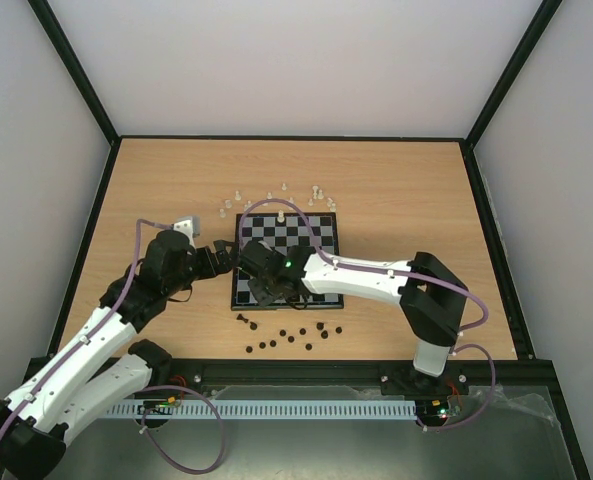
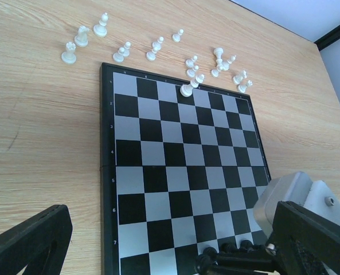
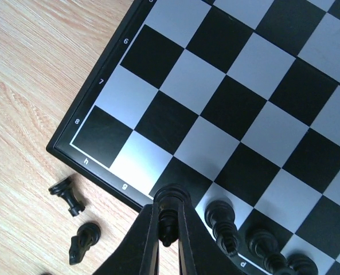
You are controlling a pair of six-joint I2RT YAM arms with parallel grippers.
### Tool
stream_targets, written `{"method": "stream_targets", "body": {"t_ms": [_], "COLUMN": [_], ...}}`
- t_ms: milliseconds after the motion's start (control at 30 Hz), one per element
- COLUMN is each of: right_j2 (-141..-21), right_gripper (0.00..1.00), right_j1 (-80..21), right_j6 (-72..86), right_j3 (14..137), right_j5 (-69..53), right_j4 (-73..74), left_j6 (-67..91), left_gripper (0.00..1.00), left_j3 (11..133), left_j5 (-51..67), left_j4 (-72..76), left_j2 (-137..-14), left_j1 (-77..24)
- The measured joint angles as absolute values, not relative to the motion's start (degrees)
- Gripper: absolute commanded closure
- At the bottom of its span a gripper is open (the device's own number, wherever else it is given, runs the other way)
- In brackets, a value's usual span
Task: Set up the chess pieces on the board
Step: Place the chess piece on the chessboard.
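Wooden table (image 1: 406,190), checkered board, one black piece pinched in my right grip

The board (image 1: 286,232) lies flat mid-table, where both my arms can reach it. My left gripper (image 1: 219,258) hangs just beside its left edge, jaws wide apart and holding nothing, I judge to keep clear of the working arm. My right gripper (image 3: 170,216) hovers over the board's near-left corner, jaws clamped on a black piece (image 3: 171,197) above the edge row. It sits next to a line of black pieces (image 3: 221,220) standing there, and that free square looks like its home. White pieces (image 1: 276,195) wait scattered past the far edge. Loose black pieces (image 1: 291,338) lie on the table near me, among them two toppled pieces (image 3: 69,195).
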State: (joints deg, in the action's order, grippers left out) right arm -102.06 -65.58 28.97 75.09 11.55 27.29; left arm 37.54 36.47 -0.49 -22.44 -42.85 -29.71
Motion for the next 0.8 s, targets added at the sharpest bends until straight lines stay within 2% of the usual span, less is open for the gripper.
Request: {"method": "stream_targets", "body": {"t_ms": [467,800], "right_j2": [-106.0,-106.74], "right_gripper": [0.91,0.81], "right_j1": [-65.12,-64.55], "right_j6": [27.57,27.38], "right_j3": [75.66,75.66], "right_j5": [10.5,10.48], "right_j4": [27.22,27.18], "left_j6": [37.54,37.52], "left_gripper": [0.01,0.01], "left_j3": [36.47,36.47], "left_j5": [-0.49,-0.51], "left_j4": [-22.41,-22.39], "left_j2": [-43.24,-43.27], "left_j1": [-29.71,-29.71]}}
